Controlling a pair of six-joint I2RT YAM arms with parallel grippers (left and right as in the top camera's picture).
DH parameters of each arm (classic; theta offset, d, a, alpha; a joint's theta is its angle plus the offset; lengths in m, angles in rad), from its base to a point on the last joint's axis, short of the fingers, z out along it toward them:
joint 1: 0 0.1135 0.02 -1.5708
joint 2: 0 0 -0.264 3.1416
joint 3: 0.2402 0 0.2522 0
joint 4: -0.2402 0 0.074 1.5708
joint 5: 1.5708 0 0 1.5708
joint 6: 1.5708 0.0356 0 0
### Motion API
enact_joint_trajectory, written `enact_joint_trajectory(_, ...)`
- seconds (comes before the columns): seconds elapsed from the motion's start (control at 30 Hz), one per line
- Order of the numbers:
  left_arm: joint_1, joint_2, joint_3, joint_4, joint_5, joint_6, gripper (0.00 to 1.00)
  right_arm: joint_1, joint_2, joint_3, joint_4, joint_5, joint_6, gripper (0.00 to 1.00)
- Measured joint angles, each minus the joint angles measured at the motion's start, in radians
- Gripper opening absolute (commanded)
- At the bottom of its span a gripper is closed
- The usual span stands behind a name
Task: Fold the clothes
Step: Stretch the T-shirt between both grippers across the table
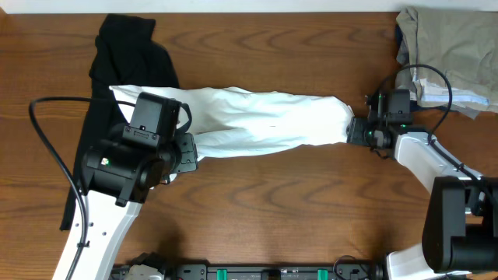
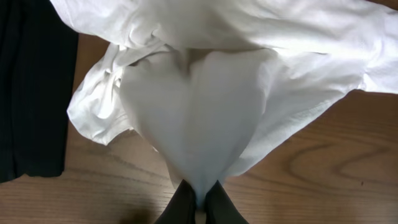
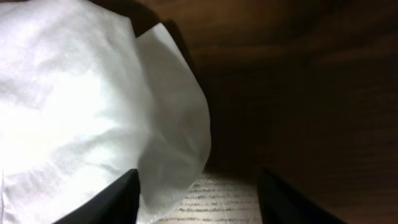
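White cotton shirt (image 1: 264, 120) lies 9-to-3 on brown wooden desk (image 1: 272, 210). Left tool (image 2: 199, 191) pinches its cloth; right tool (image 3: 199, 186) spread wide at 3. Risk: a left tug drags it clear.

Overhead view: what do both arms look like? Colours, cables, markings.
Left arm and right arm: white tubular links, black boxy wrist housings, small green status lights, thin looping black cables. Fingers are plain black. No readable markings.
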Motion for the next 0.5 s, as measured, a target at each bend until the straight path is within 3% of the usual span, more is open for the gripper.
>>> enact_joint_trajectory(0.2, 0.000, 0.003, 0.000, 0.000, -0.003, 0.000, 0.06, 0.031, 0.000, -0.032, 0.048, -0.001, 0.014, 0.52)
enact_joint_trajectory(0.43, 0.000, 0.003, 0.000, 0.017, -0.010, 0.000, 0.06, 0.037, 0.000, -0.052, 0.083, -0.001, 0.046, 0.19)
enact_joint_trajectory(0.5, 0.000, 0.004, 0.000, 0.023, -0.017, 0.000, 0.06, 0.037, 0.000, -0.053, 0.090, -0.002, 0.061, 0.13)
